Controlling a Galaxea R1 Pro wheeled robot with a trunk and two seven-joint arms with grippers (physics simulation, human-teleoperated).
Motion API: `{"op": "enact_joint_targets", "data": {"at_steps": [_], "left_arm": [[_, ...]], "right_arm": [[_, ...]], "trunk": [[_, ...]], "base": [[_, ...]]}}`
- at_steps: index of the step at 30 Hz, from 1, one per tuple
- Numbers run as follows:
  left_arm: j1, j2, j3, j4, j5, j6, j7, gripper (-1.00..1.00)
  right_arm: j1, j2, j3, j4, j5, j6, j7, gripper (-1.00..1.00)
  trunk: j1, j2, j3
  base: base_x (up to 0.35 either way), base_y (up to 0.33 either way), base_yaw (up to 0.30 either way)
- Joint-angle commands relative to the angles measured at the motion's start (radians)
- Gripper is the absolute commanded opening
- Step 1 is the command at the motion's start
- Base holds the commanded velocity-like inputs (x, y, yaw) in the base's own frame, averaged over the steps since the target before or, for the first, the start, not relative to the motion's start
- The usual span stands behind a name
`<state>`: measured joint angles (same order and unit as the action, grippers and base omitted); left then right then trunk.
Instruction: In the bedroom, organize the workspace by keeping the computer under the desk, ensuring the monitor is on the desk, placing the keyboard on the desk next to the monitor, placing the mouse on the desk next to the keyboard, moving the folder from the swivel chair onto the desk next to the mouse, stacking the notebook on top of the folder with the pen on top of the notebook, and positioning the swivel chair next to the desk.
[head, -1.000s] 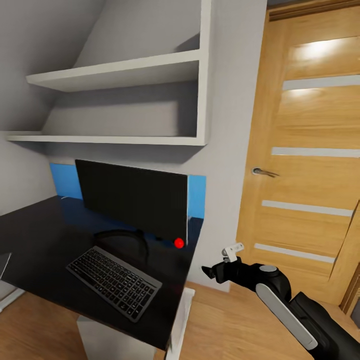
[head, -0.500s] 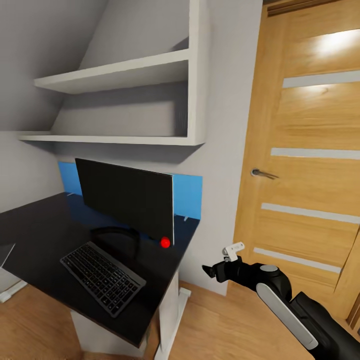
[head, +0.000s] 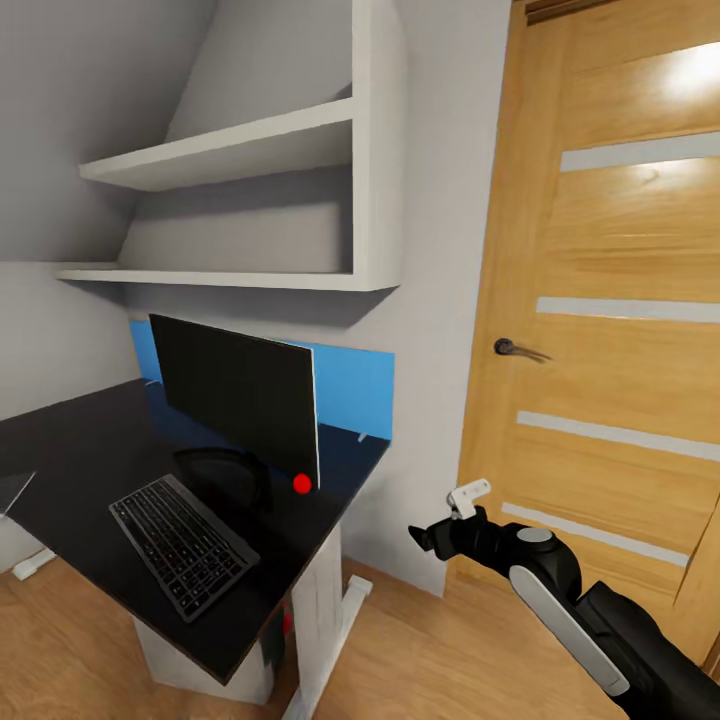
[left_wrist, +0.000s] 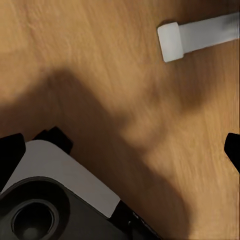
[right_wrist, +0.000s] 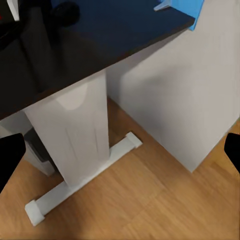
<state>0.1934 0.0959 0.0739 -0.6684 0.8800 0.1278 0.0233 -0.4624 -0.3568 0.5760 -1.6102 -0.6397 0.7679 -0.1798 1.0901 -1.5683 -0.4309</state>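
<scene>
nearby, the black right gripper (head: 432, 541) hangs empty over the wooden floor, its jaws spread apart beside the black-topped desk (head: 80, 470). on that desk lies the flat dark keyboard (head: 180, 542), just before the thin black monitor (head: 235, 395). mouse, folder, notebook, pen and chair placements seemingly remain.

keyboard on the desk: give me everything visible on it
The keyboard is a slim, flat, dark grey slab with rows of black keys, plastic or metal by its look. It lies flat on the black desk, set at an angle, one corner close to the desk's front edge. It sits just in front of the monitor, near its curved stand base; whether they touch is unclear. No gripper is touching it.
</scene>
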Motion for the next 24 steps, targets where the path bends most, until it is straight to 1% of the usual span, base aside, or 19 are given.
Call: {"op": "enact_joint_targets", "data": {"at_steps": [1, 4, 5, 7, 8, 9, 10, 13, 14, 15, 16, 17, 18, 19, 22, 24], "left_arm": [[0.016, -0.001, 0.028, -0.005, 0.008, -0.006, -0.041, 1.0], [0.037, -0.001, 0.053, -0.006, 0.008, -0.03, -0.106, 1.0], [0.045, -0.002, 0.063, -0.006, 0.007, -0.041, -0.133, 1.0], [0.05, -0.002, 0.069, -0.006, 0.006, -0.048, -0.151, 1.0], [0.057, -0.008, 0.077, -0.006, -0.003, -0.056, -0.167, 1.0], [0.057, -0.01, 0.077, -0.006, -0.005, -0.056, -0.166, 1.0], [0.058, -0.012, 0.077, -0.006, -0.007, -0.057, -0.155, 1.0], [0.059, -0.015, 0.073, -0.006, -0.009, -0.06, -0.118, 1.0], [0.058, -0.016, 0.07, -0.011, -0.01, -0.063, -0.071, 1.0], [0.058, -0.018, 0.066, -0.031, -0.011, -0.066, -0.043, 1.0], [0.059, -0.019, 0.063, -0.047, -0.012, -0.068, -0.03, 1.0], [0.079, -0.026, 0.029, -0.127, -0.021, -0.074, 0.031, 1.0], [0.086, -0.028, 0.02, -0.147, -0.024, -0.078, 0.05, 1.0], [0.095, -0.03, 0.008, -0.178, -0.027, -0.083, 0.082, 1.0], [0.103, -0.032, -0.003, -0.204, -0.029, -0.089, 0.111, 1.0], [0.108, -0.033, -0.008, -0.218, -0.03, -0.092, 0.127, 1.0]], "right_arm": [[-0.006, 0.011, 0.001, 0.014, -0.008, 0.001, -0.01, 1.0], [-0.017, 0.038, -0.001, 0.046, -0.005, 0.002, -0.01, 1.0], [-0.029, 0.053, -0.002, 0.065, -0.004, 0.002, -0.009, 1.0], [-0.04, 0.062, -0.002, 0.083, -0.003, 0.003, -0.009, 1.0], [-0.053, 0.079, 0.001, 0.12, 0.002, 0.002, -0.01, 1.0], [-0.054, 0.083, 0.001, 0.124, 0.006, 0.002, -0.01, 1.0], [-0.056, 0.089, 0.002, 0.129, 0.018, 0.002, -0.01, 1.0], [-0.057, 0.095, 0.002, 0.134, 0.045, 0.002, -0.01, 1.0], [-0.058, 0.098, 0.002, 0.136, 0.073, 0.001, -0.009, 1.0], [-0.058, 0.099, 0.002, 0.137, 0.089, 0.001, -0.009, 1.0], [-0.058, 0.099, 0.002, 0.137, 0.095, 0.001, -0.009, 1.0], [-0.058, 0.1, 0.002, 0.134, 0.11, 0.001, -0.009, 1.0], [-0.057, 0.1, 0.002, 0.132, 0.112, 0.0, -0.009, 1.0], [-0.057, 0.1, 0.002, 0.13, 0.115, 0.0, -0.009, 1.0], [-0.056, 0.101, 0.002, 0.128, 0.118, 0.0, -0.009, 1.0], [-0.056, 0.101, 0.002, 0.127, 0.12, 0.001, -0.009, 1.0]], "trunk": [[0.0, -0.001, -0.001], [0.0, -0.001, -0.001], [0.0, -0.001, -0.001], [0.0, -0.001, -0.001], [0.0, -0.001, -0.001], [0.0, -0.001, -0.001], [0.0, -0.001, -0.001], [0.0, -0.001, -0.001], [0.0, -0.001, -0.001], [0.0, -0.001, -0.001], [0.0, -0.001, -0.001], [0.0, -0.001, -0.001], [0.0, -0.001, -0.001], [0.0, -0.001, -0.001], [0.0, -0.001, -0.001], [0.0, -0.001, -0.001]], "base": [[0.0, -0.341, 0.25], [0.0, -0.341, 0.258], [0.0, -0.342, 0.267], [0.0, -0.342, 0.269], [0.0, -0.342, 0.274], [0.0, -0.342, 0.275], [0.0, -0.342, 0.276], [0.0, -0.342, 0.277], [0.0, -0.342, 0.277], [0.0, -0.342, 0.278], [0.0, -0.342, 0.278], [0.0, -0.342, 0.278], [0.0, -0.342, 0.278], [0.0, -0.341, 0.278], [0.0, -0.296, 0.278], [0.0, -0.147, 0.279]]}}
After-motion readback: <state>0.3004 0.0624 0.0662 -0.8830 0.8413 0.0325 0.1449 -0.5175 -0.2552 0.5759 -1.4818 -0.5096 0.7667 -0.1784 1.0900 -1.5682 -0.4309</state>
